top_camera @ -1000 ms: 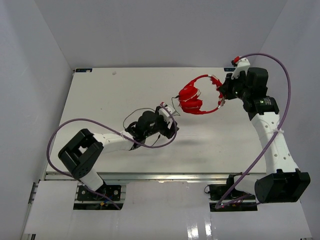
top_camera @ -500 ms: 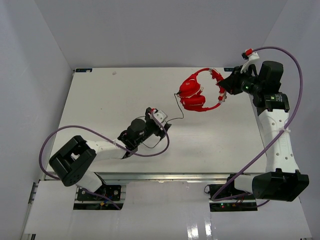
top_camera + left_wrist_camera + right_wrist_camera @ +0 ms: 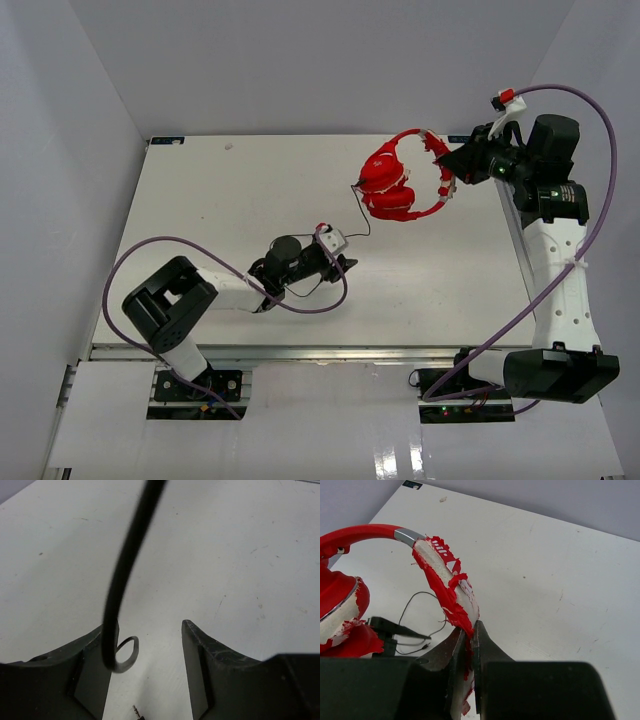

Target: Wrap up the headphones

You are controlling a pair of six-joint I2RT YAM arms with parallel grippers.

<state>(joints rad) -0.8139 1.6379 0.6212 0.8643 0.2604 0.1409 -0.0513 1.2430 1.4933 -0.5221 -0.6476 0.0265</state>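
Note:
The red headphones (image 3: 398, 186) hang above the far right of the table, earcups to the left. My right gripper (image 3: 450, 172) is shut on the worn, white-flaked padding of the headband (image 3: 451, 585), seen between its jaws (image 3: 470, 632). The thin black cable (image 3: 358, 212) drops from an earcup to my left gripper (image 3: 340, 256) near the table's middle. In the left wrist view the jaws (image 3: 150, 630) stand apart. The cable (image 3: 125, 570) runs down along the inside of the left finger and curls there. The plug (image 3: 136, 711) lies on the table below.
The white table (image 3: 220, 200) is bounded by grey walls at the left, back and right. Purple robot cables (image 3: 140, 250) loop beside each arm. The loose cable (image 3: 415, 597) curls on the table beside the left gripper.
The right gripper has carried the headphones slightly up and toward the far edge. The left gripper has shifted left, then back right and nearer, and its jaws have narrowed around the cable.

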